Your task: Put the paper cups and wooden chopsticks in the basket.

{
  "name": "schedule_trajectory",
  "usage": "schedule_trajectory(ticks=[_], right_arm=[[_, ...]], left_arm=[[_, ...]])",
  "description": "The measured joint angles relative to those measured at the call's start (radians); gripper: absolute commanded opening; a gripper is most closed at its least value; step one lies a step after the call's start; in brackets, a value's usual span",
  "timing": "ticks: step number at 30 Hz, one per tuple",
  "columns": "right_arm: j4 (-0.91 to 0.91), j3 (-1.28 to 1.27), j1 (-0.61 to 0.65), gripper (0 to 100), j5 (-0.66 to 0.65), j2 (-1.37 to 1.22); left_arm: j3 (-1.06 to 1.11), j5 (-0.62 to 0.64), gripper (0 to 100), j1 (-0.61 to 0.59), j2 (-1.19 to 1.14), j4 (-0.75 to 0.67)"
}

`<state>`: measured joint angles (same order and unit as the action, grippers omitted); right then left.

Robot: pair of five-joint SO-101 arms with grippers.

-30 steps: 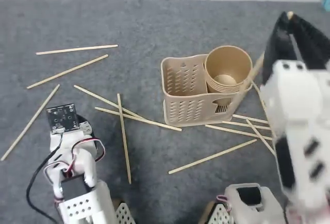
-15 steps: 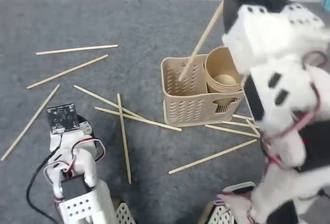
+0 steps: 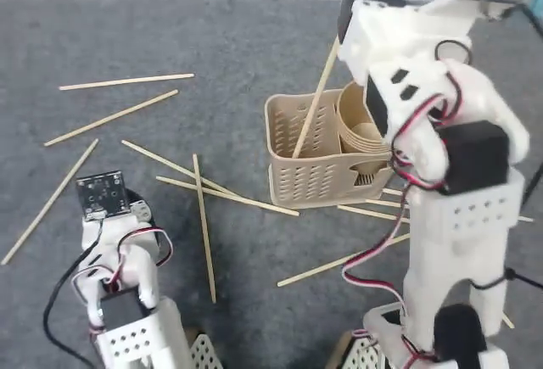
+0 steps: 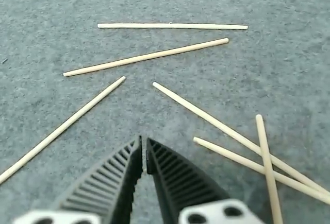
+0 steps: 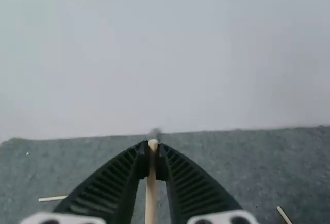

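My right gripper [image 5: 153,148] pinches a wooden chopstick [image 3: 315,97], its lower tip inside the basket [image 3: 307,184], in the compartment at 9 o'clock of the stacked paper cups [image 3: 363,131]. My left gripper [image 4: 144,144] is pressed together, empty, near loose chopsticks [image 4: 147,56] on the grey mat [image 3: 237,38]
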<state>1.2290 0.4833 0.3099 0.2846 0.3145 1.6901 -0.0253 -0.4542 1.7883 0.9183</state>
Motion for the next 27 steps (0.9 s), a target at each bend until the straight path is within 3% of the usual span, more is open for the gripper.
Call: schedule_trajectory(ticks=[11, 15, 22, 27], right_arm=[[-0.13, -0.319, 0.011, 0.8, -0.06, 0.124], [-0.167, -0.574, 0.031, 0.8, -0.127, 0.295], [-0.425, -1.137, 0.032, 0.7, -0.138, 0.646], [-0.43, -1.272, 0.032, 1.1, -0.18, 0.718]], left_arm=[[0.0, 0.0, 1, 0.0, 0.0, 0.0], [0.0, 0.0, 1, 0.0, 0.0, 0.0], [0.0, 0.0, 1, -0.003, 0.0, 0.0], [0.0, 0.0, 1, 0.0, 0.0, 0.0]])
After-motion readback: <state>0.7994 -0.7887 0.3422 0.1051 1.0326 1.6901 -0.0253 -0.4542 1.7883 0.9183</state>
